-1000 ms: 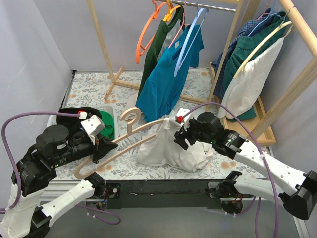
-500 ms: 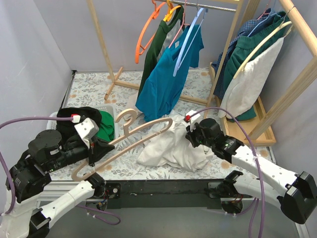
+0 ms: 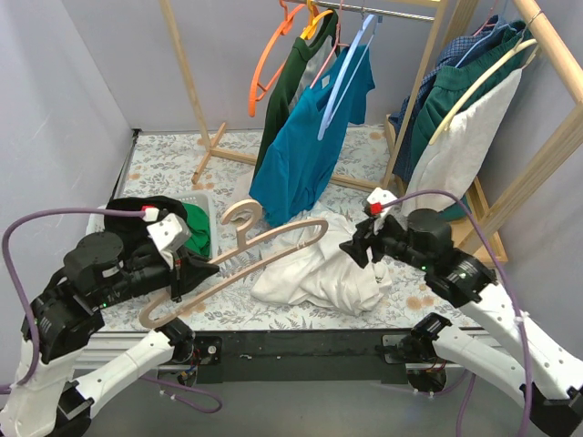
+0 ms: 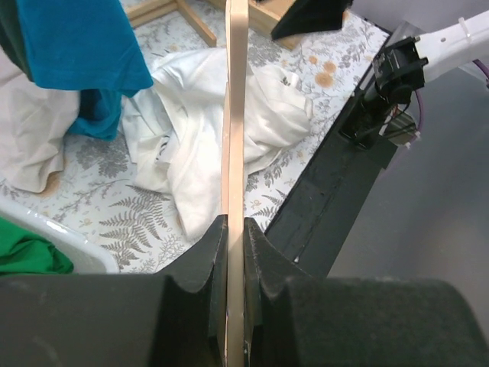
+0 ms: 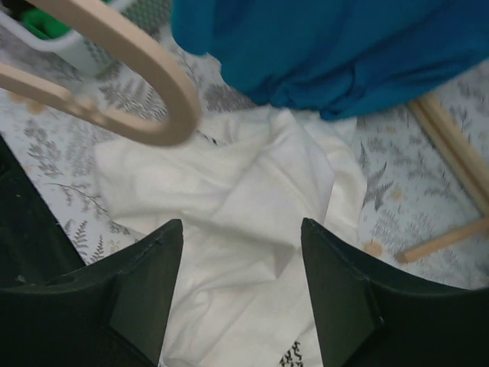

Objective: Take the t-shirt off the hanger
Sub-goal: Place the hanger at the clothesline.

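Gripping wooden hanger (image 4: 235, 115): left tool (image 4: 235, 229) clamped tight on it. Right tool (image 5: 238, 233) spread wide, empty, above white t-shirt (image 3: 314, 273) crumpled on tabletop (image 3: 164, 164).

The light is soft and even in all three views, seemingly from overhead, though no lamp shows. In the top view the white t-shirt (image 3: 319, 273) casts only a faint, diffuse shadow on the table (image 3: 173, 164), and the pale walls (image 3: 55, 91) carry no glare. The rack posts (image 3: 189, 82) lean outward towards the frame edges, a mild wide-angle bend. In the left wrist view the t-shirt is bright yet keeps its folds. The left gripper (image 4: 234, 222) is a dark, defocused mass at the bottom, and the hanger (image 4: 235, 115) softens close to the lens. The right wrist view is softest: the hanger is smeared, and the right gripper (image 5: 241, 225) is near black, without detail.
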Controlling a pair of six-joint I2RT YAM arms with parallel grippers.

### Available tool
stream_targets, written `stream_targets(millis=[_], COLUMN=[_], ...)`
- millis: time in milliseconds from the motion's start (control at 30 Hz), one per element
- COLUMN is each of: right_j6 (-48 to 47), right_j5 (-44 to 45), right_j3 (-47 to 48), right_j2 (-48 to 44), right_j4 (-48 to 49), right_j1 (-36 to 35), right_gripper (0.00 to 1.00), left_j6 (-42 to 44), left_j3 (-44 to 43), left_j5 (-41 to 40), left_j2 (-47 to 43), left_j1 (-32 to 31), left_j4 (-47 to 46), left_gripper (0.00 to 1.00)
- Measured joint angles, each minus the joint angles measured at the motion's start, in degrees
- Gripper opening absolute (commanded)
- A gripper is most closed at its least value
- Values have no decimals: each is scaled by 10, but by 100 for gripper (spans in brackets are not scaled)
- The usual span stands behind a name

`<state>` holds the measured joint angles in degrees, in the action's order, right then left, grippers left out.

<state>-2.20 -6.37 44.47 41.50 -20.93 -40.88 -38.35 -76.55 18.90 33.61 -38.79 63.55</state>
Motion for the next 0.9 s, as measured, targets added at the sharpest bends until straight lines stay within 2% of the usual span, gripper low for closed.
stream_targets(millis=[167,333,633,767,900], right_j6=[-50,-107,-164,-177,-181], right_j5=[-108,-221,-349,-388,-415], right_j3=[111,196,211,225,243], right_j2=[-16,41,122,131,145], right_j4=[-21,-54,-119,-122,-123], right_j1=[0,0,0,0,0], right_gripper=[72,72,74,66,64], left_j6=[2,10,17,19,24], left_j3=[13,13,6,6,2], left_j5=[38,71,113,121,123], left_j2=[39,70,70,67,58], left_j1=[0,0,0,0,0], left_j4=[-10,-16,-21,-18,-17], left_gripper=[0,0,0,0,0])
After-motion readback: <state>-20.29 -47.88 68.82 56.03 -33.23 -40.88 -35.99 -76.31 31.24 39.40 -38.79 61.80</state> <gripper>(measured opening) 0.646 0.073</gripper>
